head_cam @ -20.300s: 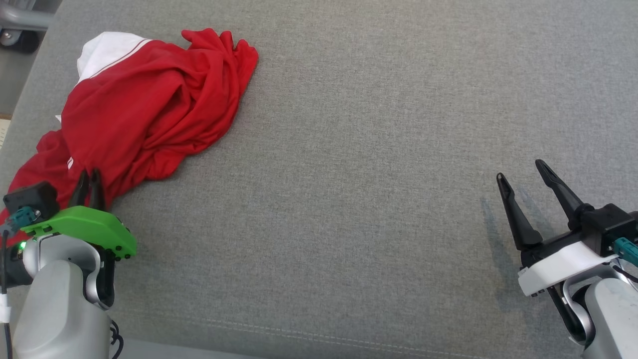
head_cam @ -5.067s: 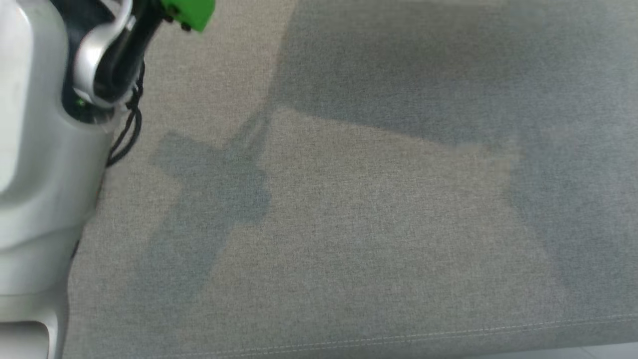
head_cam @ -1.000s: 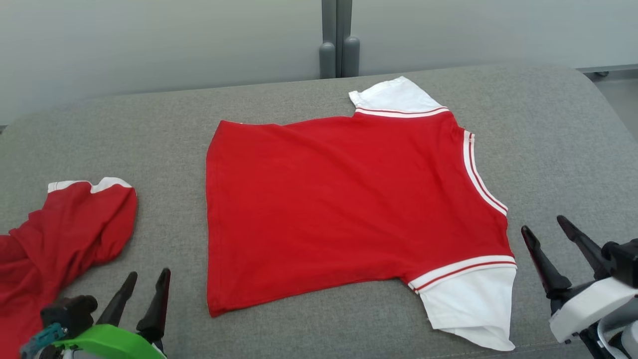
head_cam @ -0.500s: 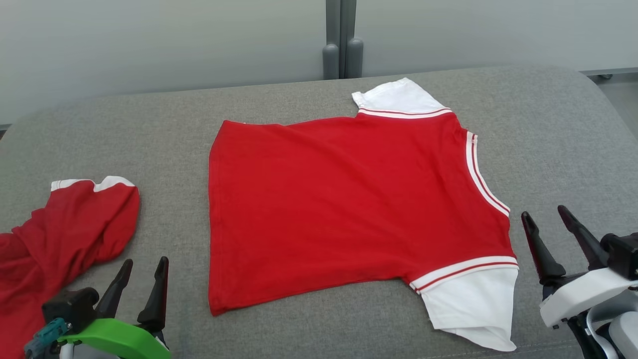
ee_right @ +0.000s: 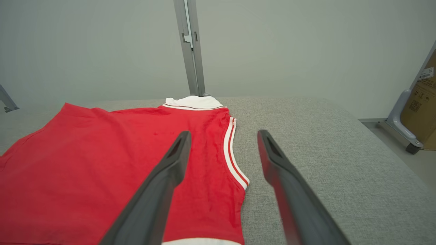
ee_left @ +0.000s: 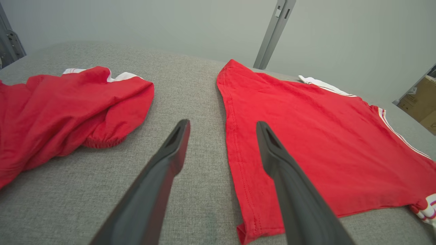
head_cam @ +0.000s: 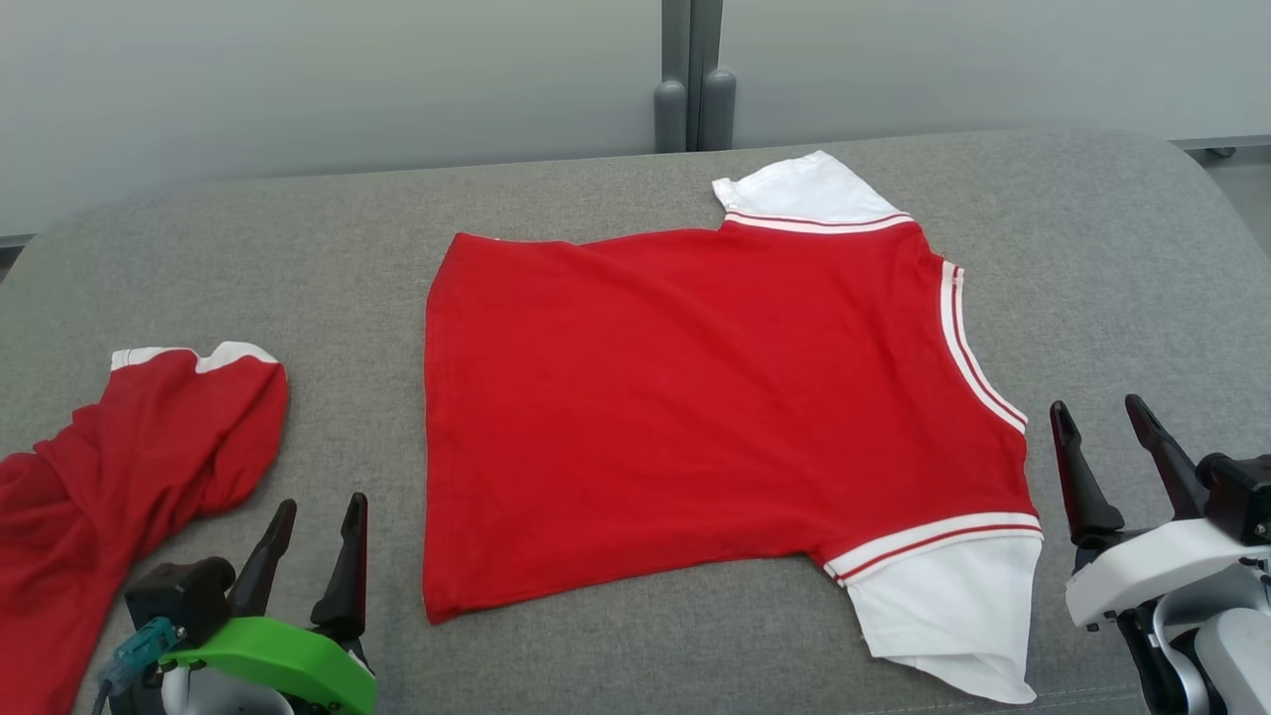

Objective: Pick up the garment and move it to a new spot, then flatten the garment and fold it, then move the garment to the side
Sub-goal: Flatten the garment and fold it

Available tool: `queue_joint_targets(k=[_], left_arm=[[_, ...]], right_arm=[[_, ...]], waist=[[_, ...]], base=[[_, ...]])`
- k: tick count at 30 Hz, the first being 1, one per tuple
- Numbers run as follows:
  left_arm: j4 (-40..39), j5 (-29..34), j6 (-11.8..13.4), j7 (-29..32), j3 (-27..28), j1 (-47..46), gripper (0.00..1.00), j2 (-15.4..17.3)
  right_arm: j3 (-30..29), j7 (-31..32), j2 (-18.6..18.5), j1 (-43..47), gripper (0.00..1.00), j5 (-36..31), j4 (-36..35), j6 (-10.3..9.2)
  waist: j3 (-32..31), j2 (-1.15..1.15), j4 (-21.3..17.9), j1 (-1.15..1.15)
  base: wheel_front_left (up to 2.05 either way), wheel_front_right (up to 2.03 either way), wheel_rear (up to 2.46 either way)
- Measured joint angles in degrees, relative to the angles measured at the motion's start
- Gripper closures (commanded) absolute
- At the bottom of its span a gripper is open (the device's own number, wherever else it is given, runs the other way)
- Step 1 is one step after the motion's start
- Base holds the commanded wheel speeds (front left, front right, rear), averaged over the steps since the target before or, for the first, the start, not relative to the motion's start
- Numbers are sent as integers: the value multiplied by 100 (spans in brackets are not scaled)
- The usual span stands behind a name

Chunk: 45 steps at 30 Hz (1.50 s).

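Garment [head_cam: 695, 397] just beside right pincer [head_cam: 1094, 404]

You're in a bare test lab: behind the grey padded bench [head_cam: 248, 258] stands a plain partition [head_cam: 298, 79] with a metal post [head_cam: 692, 60]. Past the bench's right end sit a labelled cardboard box [ee_right: 422, 98] and a wheeled frame [ee_right: 403, 134].

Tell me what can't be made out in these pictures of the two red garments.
- Crumpled garment: head view, cut off by the left and bottom edges, so its full shape is unknown.
- Flat shirt: its underside is hidden against the grey cushion; in the left wrist view the right edge cuts off its near white sleeve.
- Cardboard box: right wrist view, cut by the right edge; label too small to read.
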Motion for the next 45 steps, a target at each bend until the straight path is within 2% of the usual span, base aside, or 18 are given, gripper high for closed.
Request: queue_joint_targets(k=[13, 24, 30, 37, 45], left_arm=[[142, 191, -57, 0, 122, 16, 0, -224], [169, 316, -161, 0, 153, 77, 0, -435], [183, 475, -255, 0, 32, 99, 0, -609], [269, 564, -305, 0, 65, 104, 0, -651], [318, 651, -333, 0, 102, 102, 0, -818]], right_arm=[[-194, -1, 132, 8, 0, -363, 38, 5], [-248, -1, 221, 274, 0, -441, 92, 156], [-18, -1, 304, 809, 0, -446, 250, 390], [633, 0, 218, 1493, 0, -534, 721, 868], [602, 0, 257, 1422, 0, -519, 1063, 960]], waist=[[-56, 0, -6, 0], [-10, 0, -28, 0], [93, 0, -17, 0], [257, 0, -19, 0], [430, 0, -54, 0]], base=[[0, 0, 0], [0, 0, 0], [0, 0, 0], [0, 0, 0], [0, 0, 0]])
